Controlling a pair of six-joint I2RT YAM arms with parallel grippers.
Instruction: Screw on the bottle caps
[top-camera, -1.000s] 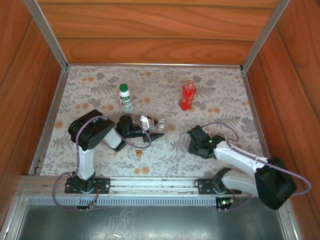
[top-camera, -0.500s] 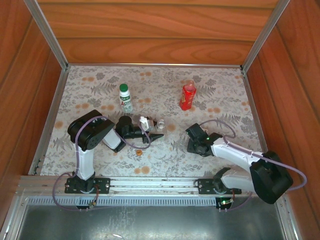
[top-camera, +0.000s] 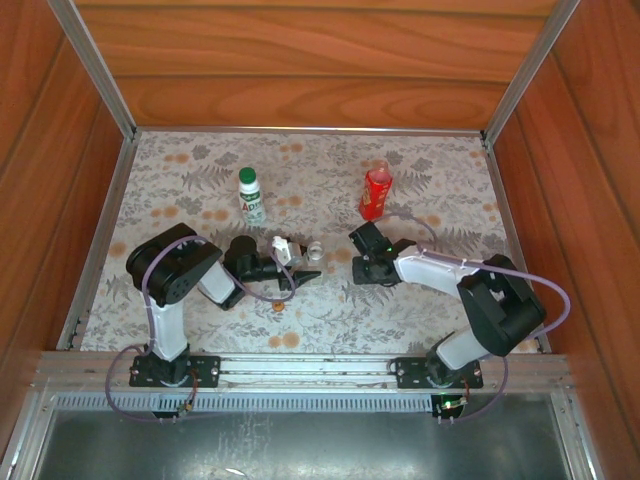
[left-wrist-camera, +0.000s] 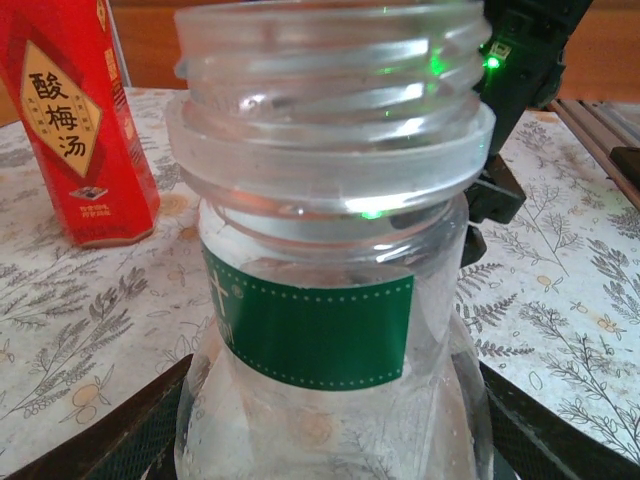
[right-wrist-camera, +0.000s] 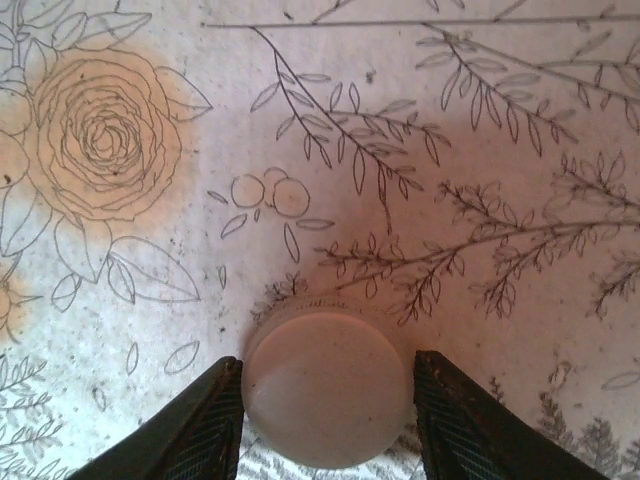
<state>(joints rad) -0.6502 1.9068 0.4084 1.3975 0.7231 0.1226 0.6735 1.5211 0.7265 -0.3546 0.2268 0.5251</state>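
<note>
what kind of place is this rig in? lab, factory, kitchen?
Most likely a lab robot test cell: wood-panel walls and aluminium frame posts box in a floral mat, with the left arm and right arm bolted to a rail at the near edge.

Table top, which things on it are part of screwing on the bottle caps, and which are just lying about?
Part of the job: clear bottle, uncapped; white cap; orange cap; red bottle; white bottle with green cap on top.
Just there: flowered mat; wooden walls; metal rail.
</note>
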